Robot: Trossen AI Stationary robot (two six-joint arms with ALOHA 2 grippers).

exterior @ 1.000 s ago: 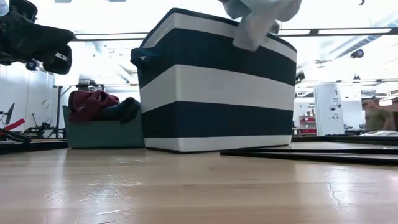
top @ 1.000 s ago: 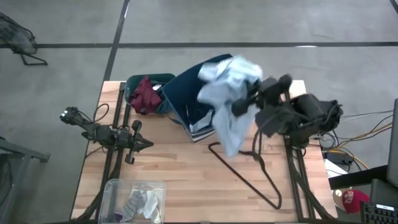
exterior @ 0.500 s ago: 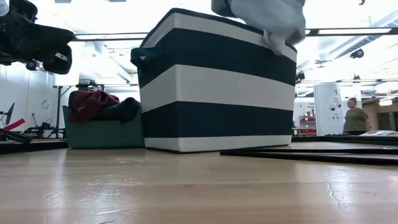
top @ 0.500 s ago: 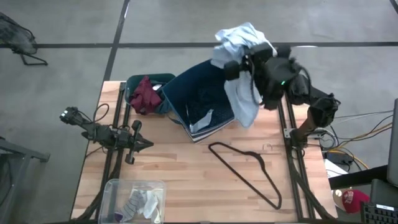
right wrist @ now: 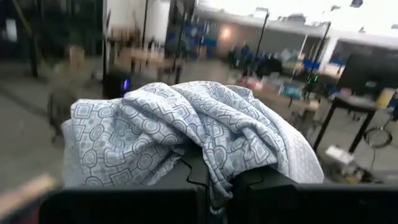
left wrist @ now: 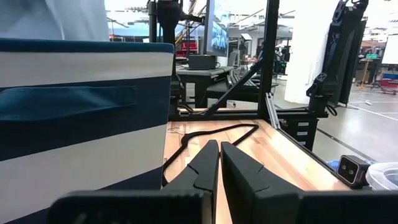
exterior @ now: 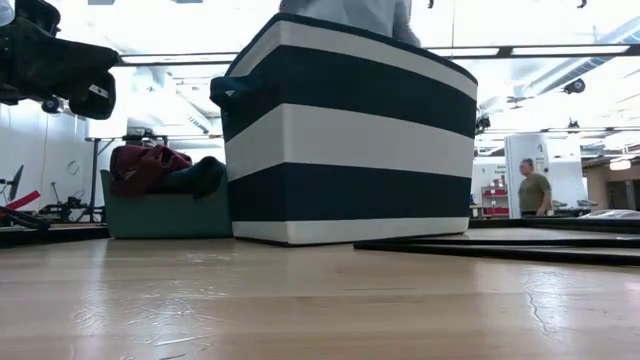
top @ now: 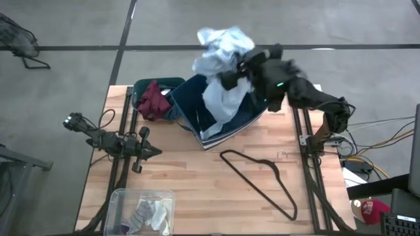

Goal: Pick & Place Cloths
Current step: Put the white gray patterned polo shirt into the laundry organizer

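Note:
My right gripper (top: 234,73) is high over the far right corner of the big navy and white striped box (top: 197,105), shut on the pale blue-white patterned shirt (top: 220,52). The shirt's lower part (top: 220,105) hangs into the box opening. In the low view only a bit of shirt (exterior: 350,12) shows above the box rim. The maroon piece (top: 153,99) lies in a teal bin. Small white and grey socks (top: 146,213) lie in a clear tub. My left gripper (top: 155,152) waits shut on the table's left side. My right gripper pinches a bunched part of the shirt (right wrist: 214,165) between its two fingers (right wrist: 255,186); several layers drape over and hide the tips. The fingers reach in from the table's right. The shirt is lifted clear of the table, slack, hanging below the fingers into the box.
A thin dark hanger (top: 262,180) lies flat on the wood on the near right side. The teal bin (top: 141,88) stands at the far edge left of the box. The clear tub (top: 121,200) sits at the near left corner. A person (exterior: 533,185) stands far behind the table.
My right gripper has swung from the right of the box toward the table's far edge and then left, carrying the shirt. The shirt, which hung partly over the table beside the box, now hangs over the box with its lower end in the opening.

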